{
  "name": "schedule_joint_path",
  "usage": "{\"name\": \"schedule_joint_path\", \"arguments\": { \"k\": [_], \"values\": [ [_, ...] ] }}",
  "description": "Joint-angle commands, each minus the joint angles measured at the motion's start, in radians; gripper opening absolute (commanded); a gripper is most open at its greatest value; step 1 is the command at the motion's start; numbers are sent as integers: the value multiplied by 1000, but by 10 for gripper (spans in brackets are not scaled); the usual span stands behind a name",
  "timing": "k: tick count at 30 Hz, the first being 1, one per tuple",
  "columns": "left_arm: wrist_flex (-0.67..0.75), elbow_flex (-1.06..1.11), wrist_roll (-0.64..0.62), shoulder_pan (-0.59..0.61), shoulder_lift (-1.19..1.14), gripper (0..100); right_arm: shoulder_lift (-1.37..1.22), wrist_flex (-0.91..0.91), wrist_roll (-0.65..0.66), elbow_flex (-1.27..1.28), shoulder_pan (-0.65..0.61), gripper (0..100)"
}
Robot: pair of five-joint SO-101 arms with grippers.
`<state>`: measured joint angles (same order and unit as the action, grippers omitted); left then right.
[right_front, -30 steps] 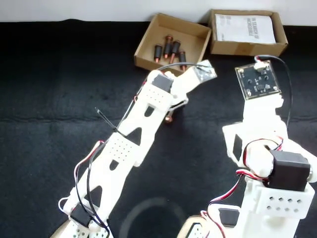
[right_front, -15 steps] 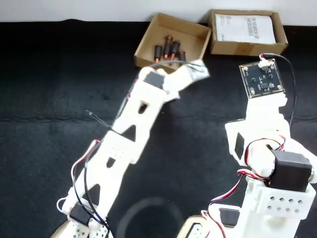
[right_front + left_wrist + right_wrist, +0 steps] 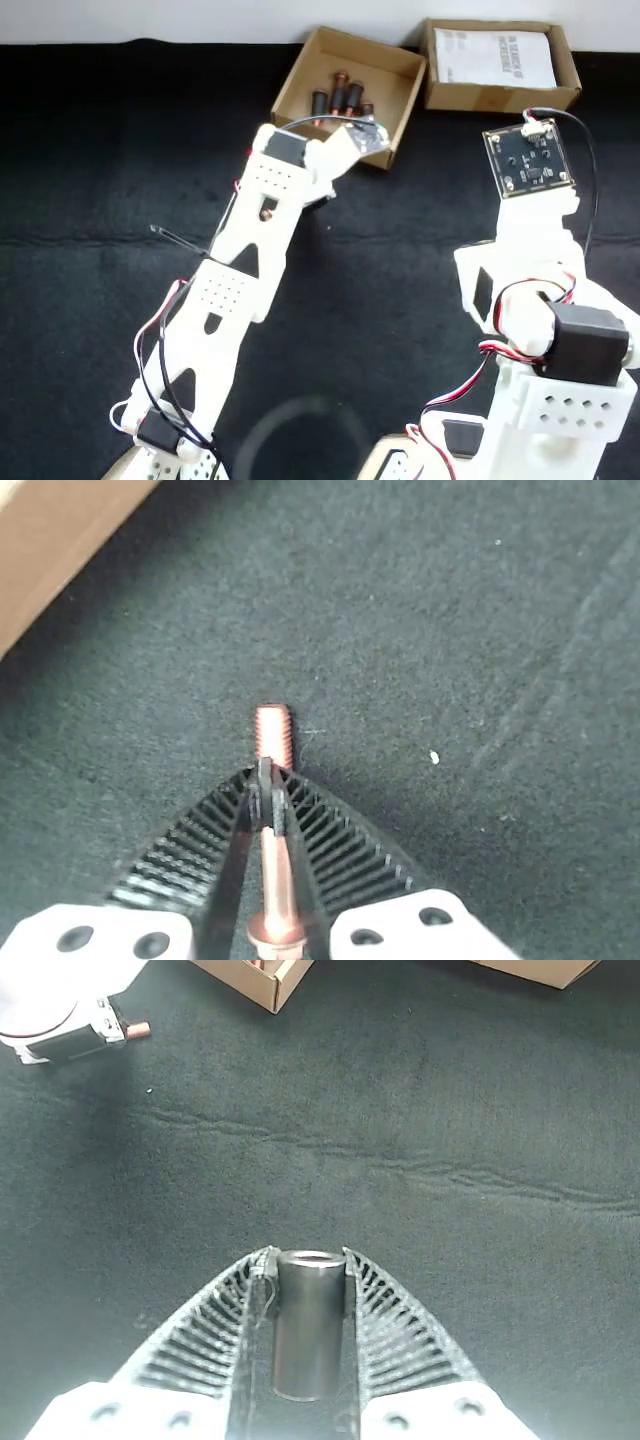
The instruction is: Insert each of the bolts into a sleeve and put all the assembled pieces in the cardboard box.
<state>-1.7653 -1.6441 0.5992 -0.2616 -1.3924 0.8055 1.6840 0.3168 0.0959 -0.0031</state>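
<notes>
We hold the copper bolt (image 3: pixel 272 735) clamped in our left gripper (image 3: pixel 267 775), shank along the jaws, threaded tip beyond them. Well apart, our right gripper (image 3: pixel 309 1256) pinches the metal sleeve (image 3: pixel 308 1335), bore opening outward.

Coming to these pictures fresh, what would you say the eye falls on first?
The left gripper is shut on a copper bolt, just in front of the cardboard box. The right gripper clamps a grey sleeve over the black table cover. Several assembled pieces already lie in the box at the far edge of the table.
</notes>
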Motion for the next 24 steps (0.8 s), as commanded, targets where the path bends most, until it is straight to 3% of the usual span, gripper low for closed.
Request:
{"name": "schedule_joint_path", "arguments": {
  "k": [1,11,19,24],
  "values": [
    [-23,-18,-6,-28,16,8,13,-18,0,1,8,9],
    [-15,-16,-8,-137,8,10,13,-45,3,-1,7,9],
    [-15,-16,-72,-71,8,14,12,-44,5,1,5,9],
    [-17,-16,-164,-27,8,103,12,-44,6,-1,5,9]
  ]
}}
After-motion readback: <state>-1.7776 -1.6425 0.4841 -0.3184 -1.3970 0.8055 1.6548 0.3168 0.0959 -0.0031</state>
